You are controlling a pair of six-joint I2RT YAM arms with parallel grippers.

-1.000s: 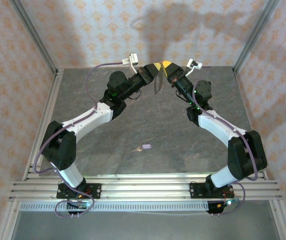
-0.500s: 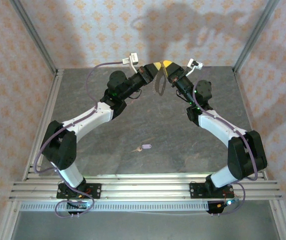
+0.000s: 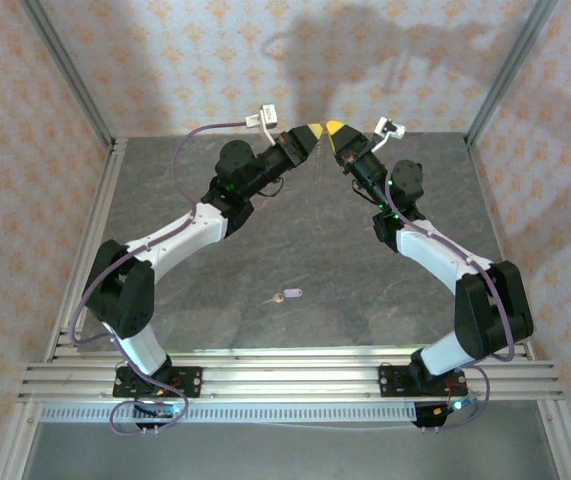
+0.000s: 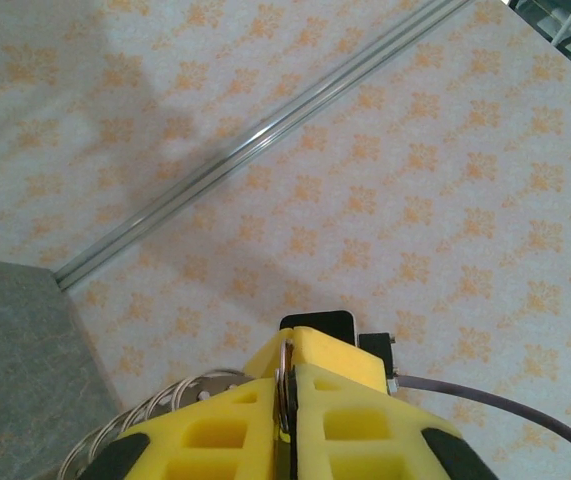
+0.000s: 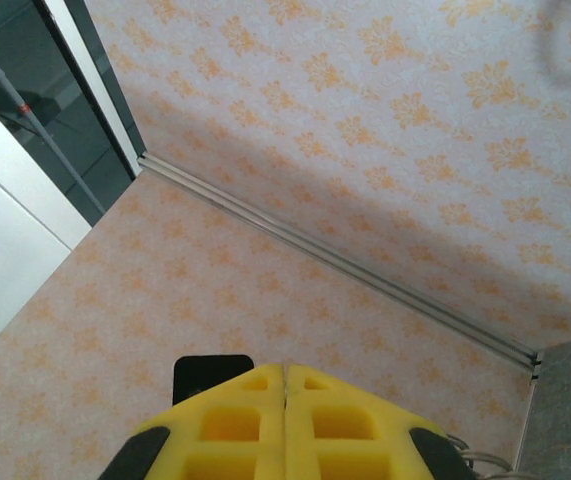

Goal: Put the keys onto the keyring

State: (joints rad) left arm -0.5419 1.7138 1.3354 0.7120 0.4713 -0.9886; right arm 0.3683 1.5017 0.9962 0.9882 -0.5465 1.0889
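The tiny key point(image 3: 287, 295), brass with a lilac tag, lies flat on the grey table point(image 3: 305, 230), nearer the arms' bases, far from both grippers. My two grippers meet tip to tip high over the table's far edge. The left gripper point(image 3: 310, 137) is slightly open around the keyring point(image 4: 285, 385), a thin metal edge showing in the gap between its yellow fingers point(image 4: 225, 420). Facing it, the right gripper point(image 3: 337, 132) is shut, and nothing shows in the seam of its fingers point(image 5: 235, 420). The ring's upper end reaches the right gripper's tip point(image 4: 330, 350); I cannot tell whether it is pinched there.
Patterned walls point(image 3: 295, 60) close in the table at the back and both sides, with metal posts point(image 3: 65, 70) at the corners. Purple cables point(image 3: 190, 145) loop off both wrists. The aluminium rail point(image 3: 285, 375) with the arm bases runs along the near edge.
The ring hung visibly below the meeting fingertips before; now it still hangs there but shows only faintly in the top view. The arms have barely shifted. The key has not moved.
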